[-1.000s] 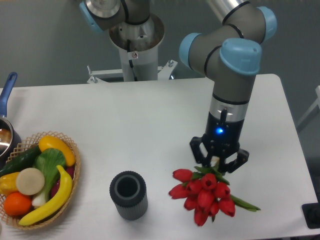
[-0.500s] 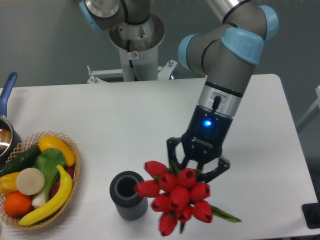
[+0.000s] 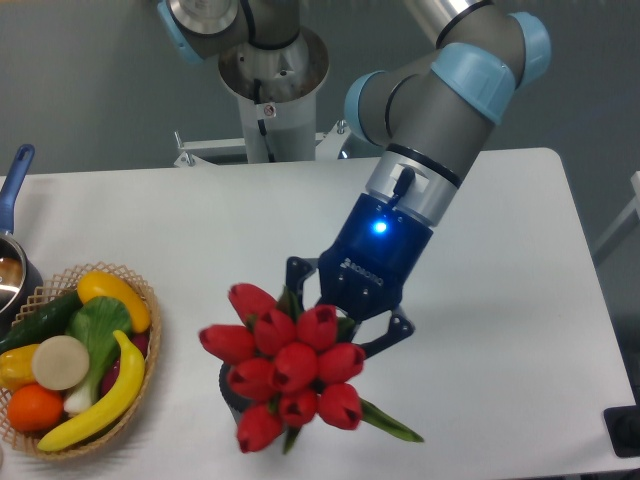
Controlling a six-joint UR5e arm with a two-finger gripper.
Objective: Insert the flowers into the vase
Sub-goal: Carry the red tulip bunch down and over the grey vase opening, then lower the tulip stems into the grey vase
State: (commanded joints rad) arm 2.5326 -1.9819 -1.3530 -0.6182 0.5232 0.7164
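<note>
A wicker basket (image 3: pixel 148 330) stands on the white table (image 3: pixel 250 220) at its left edge, holding a banana, an orange (image 3: pixel 33 407) and greens. Behind the basket, a blue-handled pot (image 3: pixel 12 255).

A robotics lab: an arm (image 3: pixel 430 110) bolted by a white table (image 3: pixel 250 220).

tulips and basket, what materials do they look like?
Tulips: likely artificial, plastic or fabric; uniform saturated red buds, identical shapes, stiff green leaf, held by the pincer. Basket: woven wicker, matte tan, open lattice rim visible.
</note>
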